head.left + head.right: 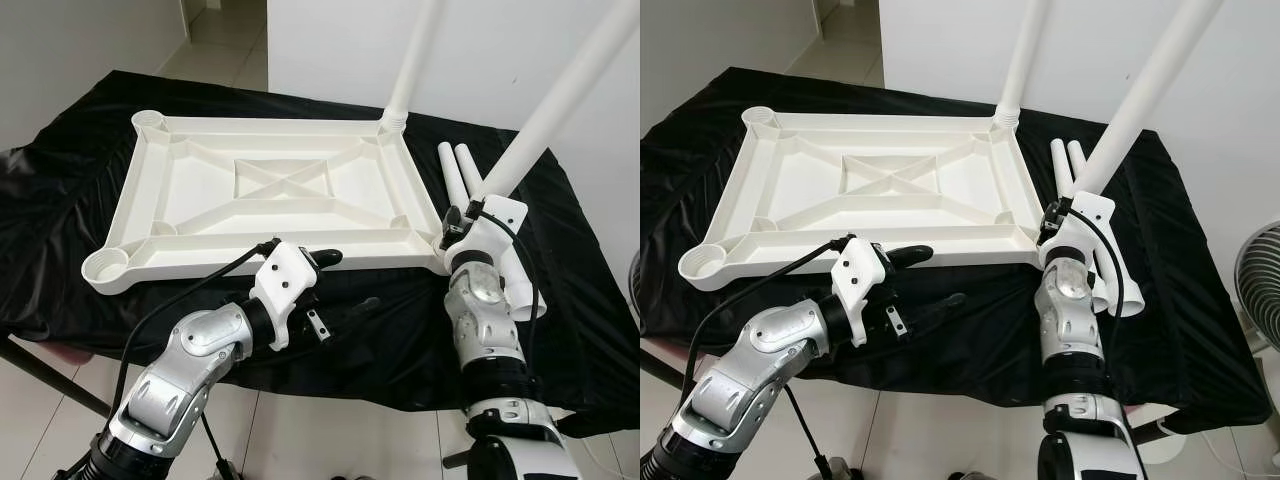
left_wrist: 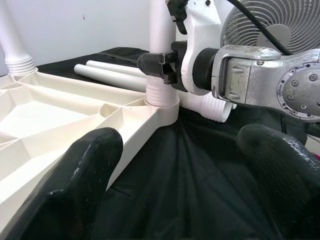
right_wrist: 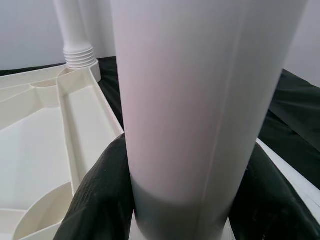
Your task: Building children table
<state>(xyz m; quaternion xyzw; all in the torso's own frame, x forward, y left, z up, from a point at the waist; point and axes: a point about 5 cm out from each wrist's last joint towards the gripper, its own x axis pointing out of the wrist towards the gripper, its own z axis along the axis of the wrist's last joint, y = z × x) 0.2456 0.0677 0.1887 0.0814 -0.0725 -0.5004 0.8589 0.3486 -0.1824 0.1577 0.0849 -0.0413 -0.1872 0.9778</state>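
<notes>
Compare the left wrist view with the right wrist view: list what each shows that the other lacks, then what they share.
Left wrist view: the open left hand, the right hand at the near leg's threaded base, two loose legs lying on the black cloth, and a fan.

Right wrist view: a close look at the near leg clamped between the right hand's fingers.

Both: the upturned tabletop, the far leg screwed into its corner, and the near leg.
</notes>
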